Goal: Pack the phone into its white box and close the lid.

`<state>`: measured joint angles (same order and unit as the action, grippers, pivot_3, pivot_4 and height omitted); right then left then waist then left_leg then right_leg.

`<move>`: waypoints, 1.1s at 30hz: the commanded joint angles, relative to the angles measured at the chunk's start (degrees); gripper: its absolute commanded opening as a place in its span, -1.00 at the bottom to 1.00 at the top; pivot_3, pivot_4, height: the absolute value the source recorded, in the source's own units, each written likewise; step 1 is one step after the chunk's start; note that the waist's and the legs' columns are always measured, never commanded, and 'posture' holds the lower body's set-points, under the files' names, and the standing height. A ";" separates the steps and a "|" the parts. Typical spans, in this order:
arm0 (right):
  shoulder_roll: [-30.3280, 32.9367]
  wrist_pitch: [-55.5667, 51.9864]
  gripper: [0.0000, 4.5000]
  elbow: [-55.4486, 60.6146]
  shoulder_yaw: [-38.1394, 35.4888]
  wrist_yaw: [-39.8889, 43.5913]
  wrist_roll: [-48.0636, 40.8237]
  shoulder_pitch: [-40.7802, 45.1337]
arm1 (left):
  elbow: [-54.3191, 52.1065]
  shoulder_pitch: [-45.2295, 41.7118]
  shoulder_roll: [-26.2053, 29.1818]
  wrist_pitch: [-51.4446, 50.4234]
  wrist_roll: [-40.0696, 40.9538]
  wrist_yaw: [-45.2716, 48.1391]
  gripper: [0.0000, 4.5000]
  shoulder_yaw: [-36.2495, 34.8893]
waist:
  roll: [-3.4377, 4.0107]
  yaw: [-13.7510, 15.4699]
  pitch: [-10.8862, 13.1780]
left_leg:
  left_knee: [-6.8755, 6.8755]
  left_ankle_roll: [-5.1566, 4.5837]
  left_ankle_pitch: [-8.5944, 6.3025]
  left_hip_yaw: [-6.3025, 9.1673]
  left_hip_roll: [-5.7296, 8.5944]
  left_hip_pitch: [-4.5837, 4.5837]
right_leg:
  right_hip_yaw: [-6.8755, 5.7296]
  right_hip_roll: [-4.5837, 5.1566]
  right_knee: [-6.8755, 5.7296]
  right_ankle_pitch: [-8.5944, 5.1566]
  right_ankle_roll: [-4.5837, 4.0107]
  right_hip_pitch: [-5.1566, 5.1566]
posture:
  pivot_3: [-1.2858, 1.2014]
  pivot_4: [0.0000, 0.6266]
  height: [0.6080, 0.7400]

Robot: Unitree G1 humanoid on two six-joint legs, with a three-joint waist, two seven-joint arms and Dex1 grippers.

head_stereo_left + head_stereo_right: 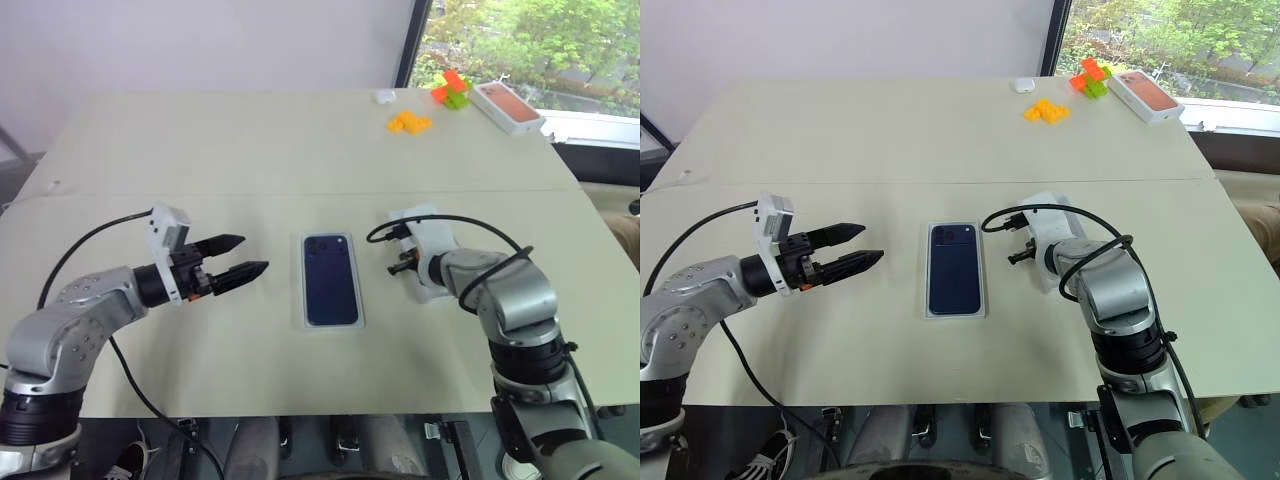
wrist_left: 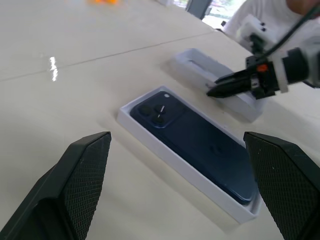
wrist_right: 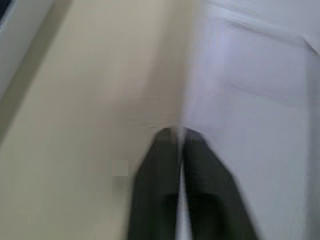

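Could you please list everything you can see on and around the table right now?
phone: one, dark navy, lying in the white box at table centre
lid: one, white, open side up, right of the box
boxed phone pack: one, white with reddish-orange top, far right corner
blocks: several, orange, red and green, far right
small case: one, white, far edge
table: one, beige
left gripper: open, left of the box
right gripper: shut on the lid's wall

Bright window daylight; right wrist view blurred, tabletop [image 2: 52, 67] glare.
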<state>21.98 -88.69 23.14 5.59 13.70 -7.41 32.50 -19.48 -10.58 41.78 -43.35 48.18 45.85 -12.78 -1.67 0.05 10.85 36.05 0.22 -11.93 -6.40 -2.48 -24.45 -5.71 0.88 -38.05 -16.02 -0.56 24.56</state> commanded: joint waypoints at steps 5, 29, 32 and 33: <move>0.14 6.11 -0.98 -0.22 0.15 -0.45 -0.02 2.56 | -1.31 -0.17 0.45 1.18 0.13 0.09 1.00 -2.29 | 0.00 -0.42 0.00 | 0.00 0.00 0.00 0.00 0.00 0.00 | 0.00 0.00 0.00 0.00 0.00 0.00 | 0.03 -0.52 0.95; -35.72 -3.81 -0.98 -25.28 -39.98 -15.48 -55.47 19.23 | 0.16 2.87 2.31 1.12 0.67 -1.05 1.00 -9.66 | 0.09 -1.20 0.04 | -0.03 0.00 0.00 -0.01 -0.06 -0.01 | 0.00 0.01 -0.04 0.16 -0.28 0.00 | 0.03 -0.52 0.95; -37.42 -3.81 -0.98 -26.49 -39.97 -22.70 -62.75 19.22 | -0.34 3.24 1.88 1.16 0.56 -1.89 1.00 -9.51 | 0.09 -1.26 0.04 | -0.07 0.00 0.01 -0.01 -0.07 0.00 | 0.00 -0.01 -0.05 0.16 -0.28 0.02 | 0.03 -0.52 0.95; -38.25 -3.81 -0.98 -26.98 -40.35 -25.45 -64.69 18.96 | -0.52 3.23 1.65 1.03 0.80 -2.13 1.00 -9.49 | 0.09 -1.27 0.04 | -0.08 0.00 0.01 -0.01 -0.06 0.00 | 0.00 -0.01 -0.05 0.16 -0.27 0.02 | 0.03 -0.52 0.95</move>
<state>-9.67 -92.12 -4.28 -34.30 -7.49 -66.34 52.42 -18.23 -7.43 43.65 -42.94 48.19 44.28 -20.91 -1.58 -1.22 10.88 35.96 0.21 -11.93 -6.41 -2.54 -24.45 -5.71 0.87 -38.11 -15.86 -0.83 24.58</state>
